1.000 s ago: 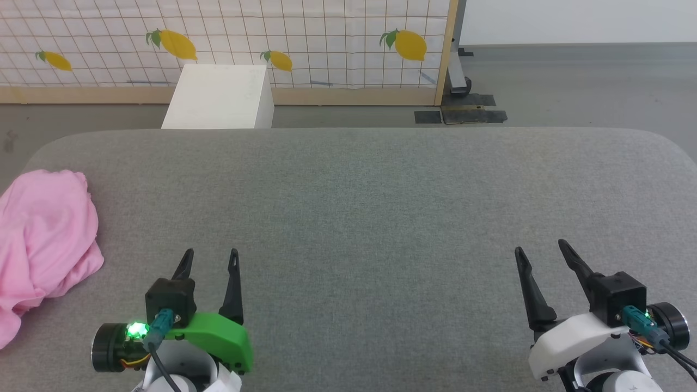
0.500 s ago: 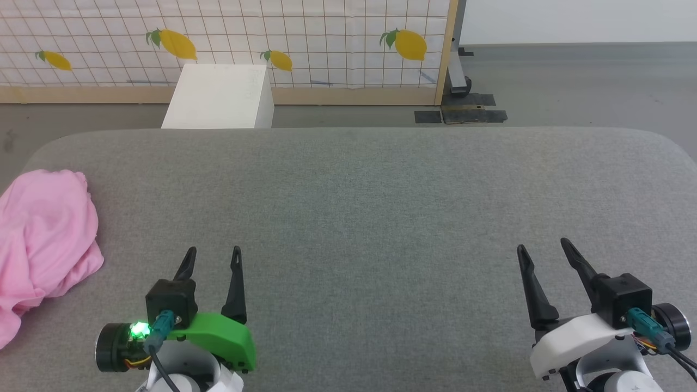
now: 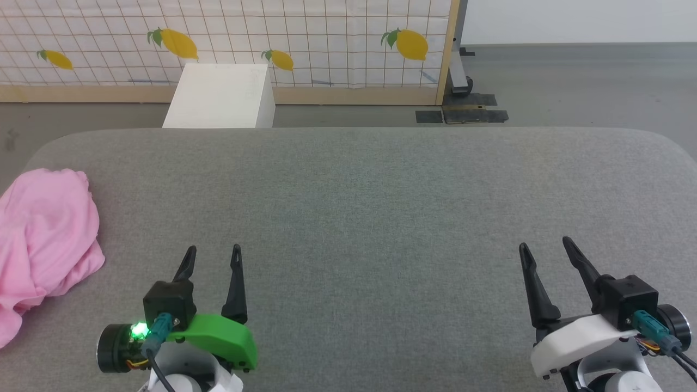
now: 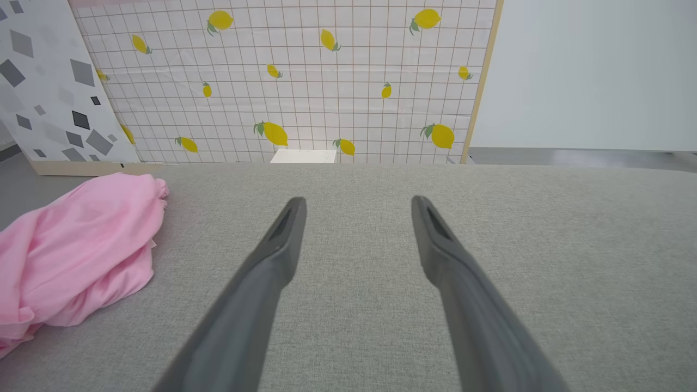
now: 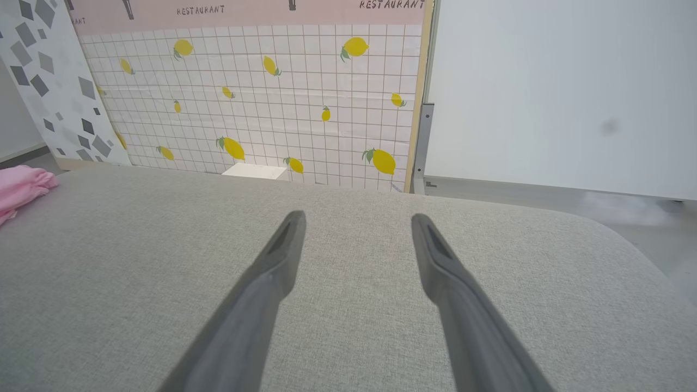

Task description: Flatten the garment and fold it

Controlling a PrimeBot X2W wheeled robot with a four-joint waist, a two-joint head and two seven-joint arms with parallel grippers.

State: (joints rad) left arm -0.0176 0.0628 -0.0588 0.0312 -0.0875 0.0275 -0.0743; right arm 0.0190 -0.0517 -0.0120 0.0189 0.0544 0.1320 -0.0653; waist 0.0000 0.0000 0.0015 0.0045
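Okay, head camera up, and I've got the pink garment [image 3: 46, 234] bunched in a loose heap at the far left edge of the grey fabric-covered desk [image 3: 381, 207]. It's crumpled and folded over itself, and part of it runs out of the picture on the left.

My left gripper [image 3: 213, 249] sits at the lower left, over the near part of the desk, with its jaws spread and nothing between the 2 dark fingers. It's near the garment's right side but clearly apart from it, with bare grey fabric between them. On the left wrist camera the heap lies off to the left of the fingers, and a gathered edge shows at its top right corner.

My right gripper [image 3: 545, 243] is at the lower right, well apart from the garment. Its jaws are spread too and hold nothing. On the right wrist camera I catch just a sliver of pink at the far left edge.

Neither set of fingertips is touching the desk.

Beyond the desk's far edge a white box [image 3: 220, 98] stands on the grey floor [image 3: 572, 87], in front of a lemon-print grid panel [image 3: 326, 38].
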